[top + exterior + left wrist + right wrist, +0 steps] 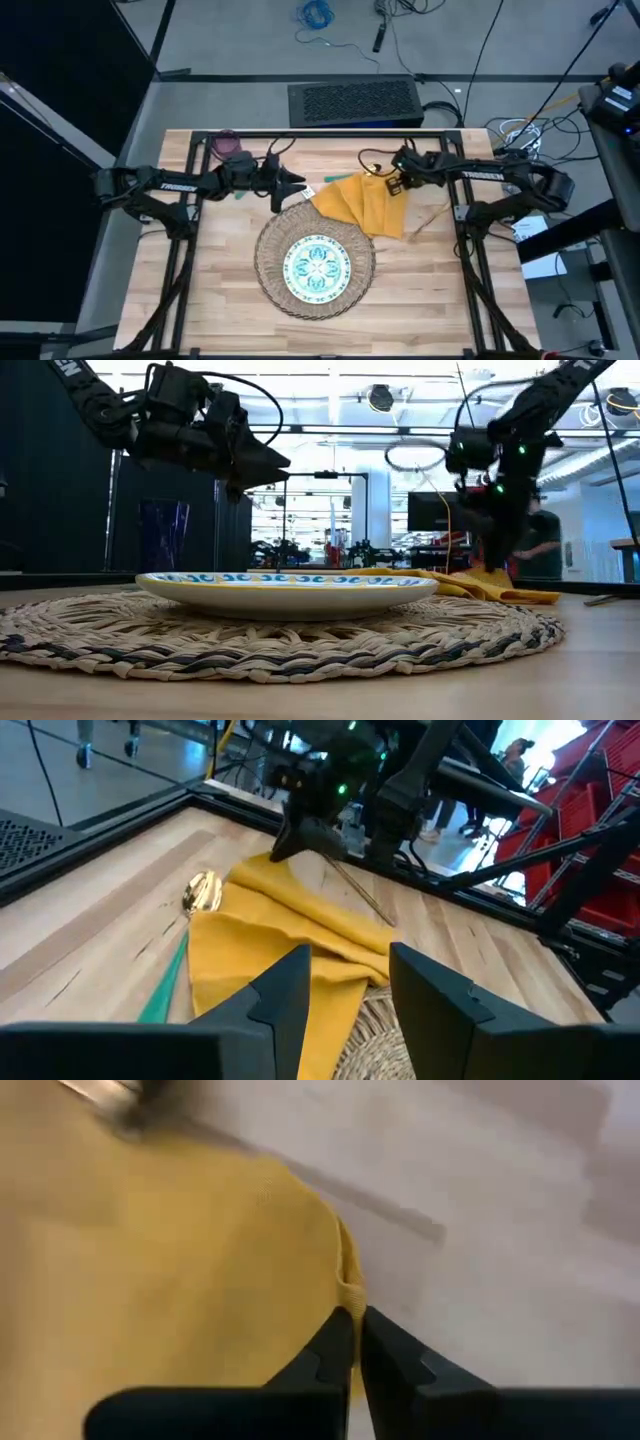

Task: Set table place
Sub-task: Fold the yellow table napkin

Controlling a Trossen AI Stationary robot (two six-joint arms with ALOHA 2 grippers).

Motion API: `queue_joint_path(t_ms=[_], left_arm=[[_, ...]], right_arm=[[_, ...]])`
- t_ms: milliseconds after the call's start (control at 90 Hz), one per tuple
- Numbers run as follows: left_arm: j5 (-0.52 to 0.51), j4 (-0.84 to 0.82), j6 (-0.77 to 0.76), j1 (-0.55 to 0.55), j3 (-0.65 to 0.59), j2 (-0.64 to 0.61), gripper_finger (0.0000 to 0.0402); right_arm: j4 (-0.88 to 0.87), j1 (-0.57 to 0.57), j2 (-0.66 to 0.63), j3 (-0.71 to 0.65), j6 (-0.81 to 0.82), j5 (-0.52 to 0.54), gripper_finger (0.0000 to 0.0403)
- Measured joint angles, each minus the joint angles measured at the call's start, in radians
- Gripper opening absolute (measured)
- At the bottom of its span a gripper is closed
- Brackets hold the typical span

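Note:
A round woven placemat point(272, 262) lies mid-table with a white-and-teal plate point(317, 268) on it. A mustard-yellow napkin point(362, 205) lies crumpled behind it, its near corner over the placemat's far rim. My right gripper point(393, 183) is down at the napkin's far right corner, shut on it. My left gripper point(292, 186) hovers open above the table, left of the napkin, touching nothing. Beside the napkin's far edge lies a gold spoon with a teal handle point(203, 892). A purple cup point(225, 143) stands at the far left. My right gripper pinches the napkin's edge point(348, 1285) between its two fingertips, at the cloth's far right corner. The fingers slant down on it from above and from the table's right. The rest of the napkin lies slack on the table and the placemat's rim.
A thin gold piece of cutlery point(430, 218) lies on the wood right of the napkin. Black rails point(190, 200) frame the table on the left, right and far sides. Bare wood shows left and right of the placemat.

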Motion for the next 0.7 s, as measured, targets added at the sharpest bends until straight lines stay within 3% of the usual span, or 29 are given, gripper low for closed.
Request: queue_joint_path(t_ms=[167, 322, 522, 700], left_arm=[[0.000, 0.000, -0.019, -0.009, 0.000, 0.000, 0.0121], [0.000, 0.000, -0.026, -0.042, 0.000, 0.000, 0.0121], [-0.008, 0.000, -0.026, -0.064, 0.000, 0.000, 0.0121], [-0.030, 0.003, -0.027, -0.071, 0.000, 0.000, 0.0121]], right_arm=[[0.017, 0.064, -0.023, 0.097, -0.017, 0.005, 0.0000], [0.156, 0.136, -0.024, 0.156, -0.055, 0.000, 0.0000], [0.342, 0.202, -0.024, 0.186, -0.098, -0.076, 0.0000], [0.407, 0.233, -0.024, 0.212, -0.120, -0.115, 0.0000]])
